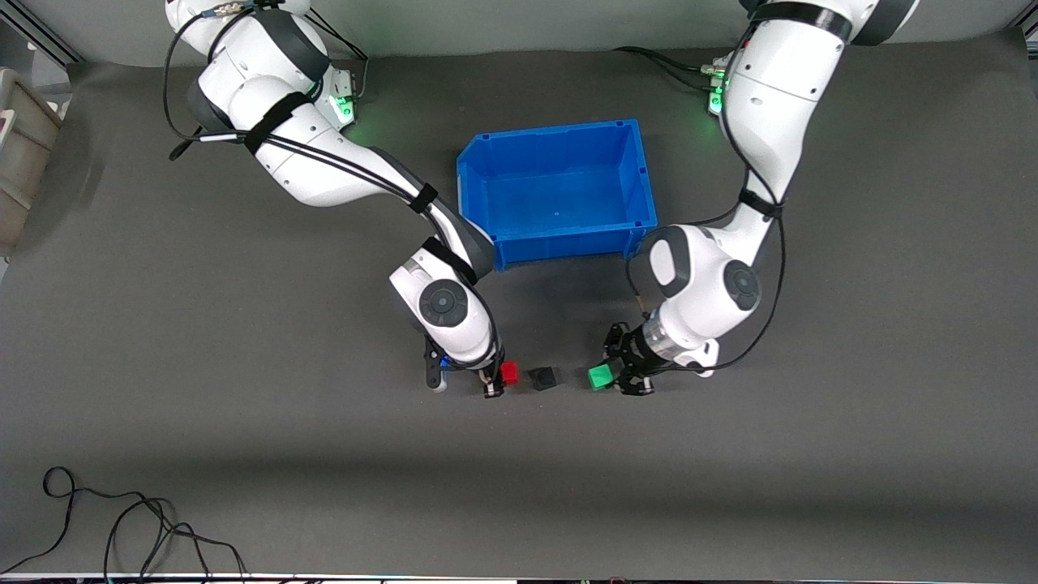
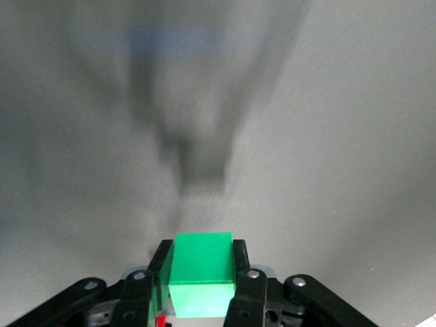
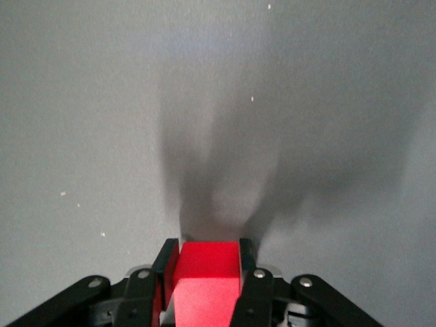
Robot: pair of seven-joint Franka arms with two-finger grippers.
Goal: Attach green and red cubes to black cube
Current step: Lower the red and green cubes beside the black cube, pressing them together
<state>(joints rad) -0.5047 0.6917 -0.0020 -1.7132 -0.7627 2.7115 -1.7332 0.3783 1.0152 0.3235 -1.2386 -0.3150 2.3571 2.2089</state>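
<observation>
Grey matting covers the desk (image 1: 162,324), and the front view shows a blue bin (image 1: 558,191) standing between the two arms, farther from the camera than the cubes. Below it in that view, the black cube (image 1: 543,378) sits on the mat between both hands. The right hand (image 1: 496,381) is clamped on the red cube (image 1: 508,373), held just beside the black cube on the side toward the right arm's end. The left hand (image 1: 618,375) grips the green cube (image 1: 600,376) a little apart from the black cube on the side toward the left arm's end. All three lie roughly in one line, which suits pressing the coloured cubes against two facing sides of the black one. Neither yet touches it, as far as I can tell.

From the left wrist, the green cube (image 2: 201,272) is pinched squarely between the two fingers (image 2: 240,259), its front face sticking out free for contact. What lies ahead is blurred.

From the right wrist, the red cube (image 3: 206,279) is held the same way between its fingers (image 3: 246,262), front face exposed, over bare mat with shadow ahead.
</observation>
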